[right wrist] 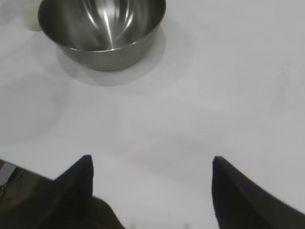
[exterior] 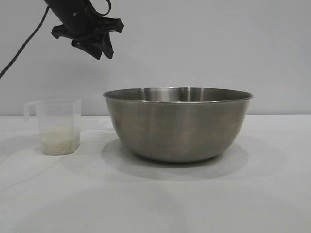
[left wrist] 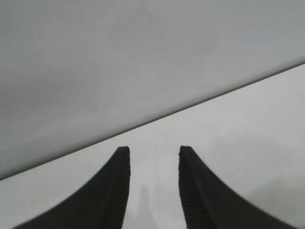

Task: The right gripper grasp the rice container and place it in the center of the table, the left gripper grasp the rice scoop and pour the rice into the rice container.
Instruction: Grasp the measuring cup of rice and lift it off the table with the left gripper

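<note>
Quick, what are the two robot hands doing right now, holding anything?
Left hand: open, empty, up above the cup.
Right hand: open, empty, away from the bowl.

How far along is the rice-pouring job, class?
Done: the bowl stands mid-table, released; the right gripper is open, well back. In hand: the left gripper, open, hangs above the scoop. Left: grasp the scoop, pour its rice into the bowl.

A large round stainless-steel bowl (exterior: 178,124) stands mid-table (exterior: 272,194); a small translucent plastic measuring cup (exterior: 57,125) stands left of it, apart, rice (exterior: 60,141) inside.
</note>
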{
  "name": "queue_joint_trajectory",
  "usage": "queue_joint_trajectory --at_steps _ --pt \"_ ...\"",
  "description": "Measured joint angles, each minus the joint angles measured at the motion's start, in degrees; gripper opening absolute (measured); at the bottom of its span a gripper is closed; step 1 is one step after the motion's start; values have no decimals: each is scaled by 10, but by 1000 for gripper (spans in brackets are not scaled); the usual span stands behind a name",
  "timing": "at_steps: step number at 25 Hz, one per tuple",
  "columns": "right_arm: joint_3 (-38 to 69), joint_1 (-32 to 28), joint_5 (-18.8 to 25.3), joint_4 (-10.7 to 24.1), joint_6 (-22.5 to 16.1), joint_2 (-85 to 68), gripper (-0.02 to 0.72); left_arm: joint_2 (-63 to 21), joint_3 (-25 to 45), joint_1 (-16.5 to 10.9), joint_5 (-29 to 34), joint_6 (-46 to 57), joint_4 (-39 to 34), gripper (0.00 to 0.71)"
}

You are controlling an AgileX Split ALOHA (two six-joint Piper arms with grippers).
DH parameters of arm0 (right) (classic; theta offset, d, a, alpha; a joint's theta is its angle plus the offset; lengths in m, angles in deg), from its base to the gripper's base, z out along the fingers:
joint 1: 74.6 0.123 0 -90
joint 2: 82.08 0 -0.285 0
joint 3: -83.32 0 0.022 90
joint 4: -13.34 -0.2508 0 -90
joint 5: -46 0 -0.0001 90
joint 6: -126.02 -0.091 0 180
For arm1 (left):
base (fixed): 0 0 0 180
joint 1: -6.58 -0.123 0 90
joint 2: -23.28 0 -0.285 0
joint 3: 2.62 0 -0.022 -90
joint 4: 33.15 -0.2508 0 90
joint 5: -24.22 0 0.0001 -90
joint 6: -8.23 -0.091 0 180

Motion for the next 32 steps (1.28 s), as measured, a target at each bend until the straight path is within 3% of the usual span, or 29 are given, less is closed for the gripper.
queue_joint_trajectory --at_steps 5,9,13,14,21,24,27,32 --pt "-3 0 14 64 -76 -39 482 -5 0 0 1 0 0 219" --pt "-8 0 27 69 -77 -39 482 -7 0 1 1 0 0 219" --pt "5 0 -12 73 -75 -39 482 -14 0 1 12 0 0 219" --pt "9 0 -15 74 -72 -39 430 -16 0 1 15 0 -1 219" --pt "9 0 -21 76 -69 -39 429 -55 49 1 14 0 -2 219" --pt "9 0 -22 76 -69 -39 429 -98 134 1 -43 -1 2 219" --pt "9 0 -22 76 -69 -39 429 -155 260 4 -159 -1 4 219" --pt "9 0 -22 76 -69 -39 429 -250 469 43 -395 1 -130 219"
